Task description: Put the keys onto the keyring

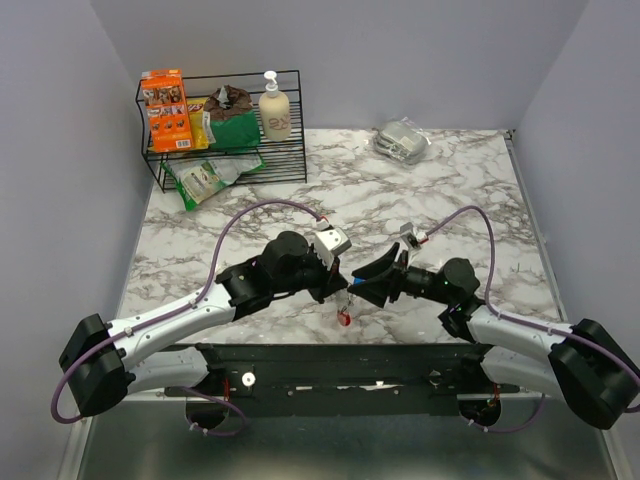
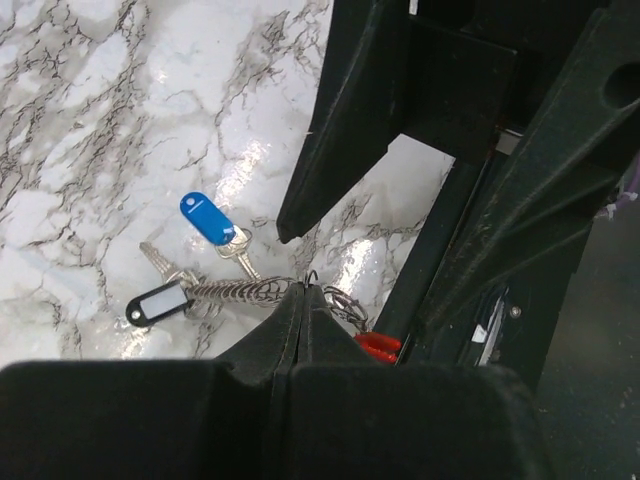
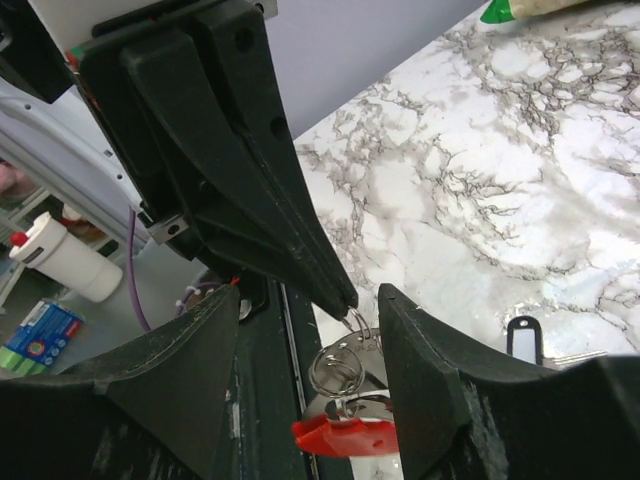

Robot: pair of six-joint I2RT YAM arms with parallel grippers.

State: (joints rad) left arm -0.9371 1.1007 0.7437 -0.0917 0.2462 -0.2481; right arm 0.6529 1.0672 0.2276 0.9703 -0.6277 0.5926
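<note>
Silver coiled chain of the keyring (image 2: pixel 240 293) sits pinched in my left hand (image 2: pixel 303 297), whose fingers are clamped together on it, near the middle of the near edge of the glossy, dark-veined marble tabletop (image 2: pixel 110 110). Its red clip (image 3: pixel 345 436) hangs under two wire rings. My right hand (image 3: pixel 308 292) is spread apart around them. The keys (image 2: pixel 238 256), with oblong blue and black tags, are in the air above the tabletop.
</note>
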